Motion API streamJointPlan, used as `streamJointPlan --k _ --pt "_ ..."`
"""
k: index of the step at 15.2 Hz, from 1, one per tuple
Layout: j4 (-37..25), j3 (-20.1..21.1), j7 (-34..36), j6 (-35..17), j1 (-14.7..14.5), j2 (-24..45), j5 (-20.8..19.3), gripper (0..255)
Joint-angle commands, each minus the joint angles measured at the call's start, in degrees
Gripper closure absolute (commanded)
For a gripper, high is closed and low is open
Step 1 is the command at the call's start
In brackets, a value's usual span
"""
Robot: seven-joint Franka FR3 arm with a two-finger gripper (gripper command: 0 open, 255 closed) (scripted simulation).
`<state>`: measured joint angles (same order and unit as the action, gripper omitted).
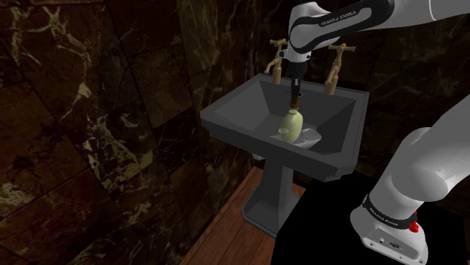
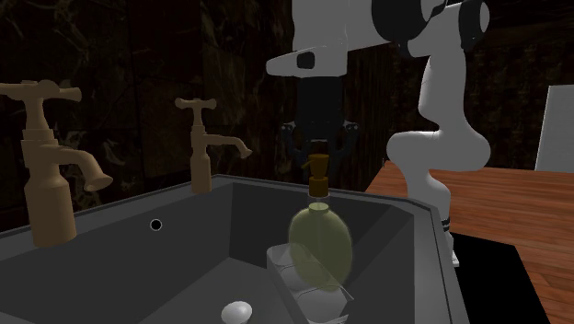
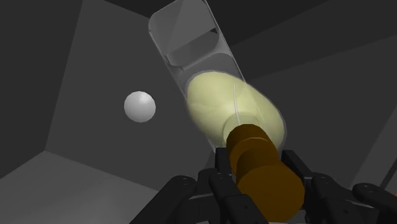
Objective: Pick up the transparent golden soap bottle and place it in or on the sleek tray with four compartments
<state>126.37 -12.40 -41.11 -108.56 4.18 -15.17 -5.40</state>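
One soap bottle [image 2: 320, 244], with a rounded, see-through yellow-green body and a stubby brown cylindrical cap, stands upright over the near end of one clear, long, rounded tray [image 3: 191, 32]; whether it touches the tray I cannot tell. The two black fingers [image 3: 302, 172] are clamped on its cap from above. Around them lie one dark grey angular pedestal sink [image 1: 331, 154], one small white ball [image 3: 139, 106] in its basin, and two brass cross-handled taps [image 2: 46, 175] on its rim.

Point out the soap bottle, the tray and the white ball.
soap bottle [image 2: 320, 244], second exterior view, its yellowish body.
tray [image 3: 188, 28], wrist view, a bare end compartment.
white ball [image 3: 139, 106], wrist view, its middle.
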Motion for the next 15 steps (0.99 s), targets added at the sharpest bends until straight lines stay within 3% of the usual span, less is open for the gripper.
streamJointPlan --k 1,3,4,9,13,15 --pt "0.35 -0.01 0.01 -0.02 0.00 0.15 -0.03 255" --pt "0.35 0.00 0.01 -0.02 0.01 0.15 -0.02 255" --pt "0.21 0.01 0.03 0.07 -0.01 0.20 0.00 0" --pt "0.35 0.00 0.01 -0.02 0.01 0.15 -0.03 0" --pt "-6.51 0.42 -0.05 7.31 -0.22 -0.31 0.21 0" --pt "-6.50 0.42 -0.04 7.31 -0.22 -0.32 0.21 0"
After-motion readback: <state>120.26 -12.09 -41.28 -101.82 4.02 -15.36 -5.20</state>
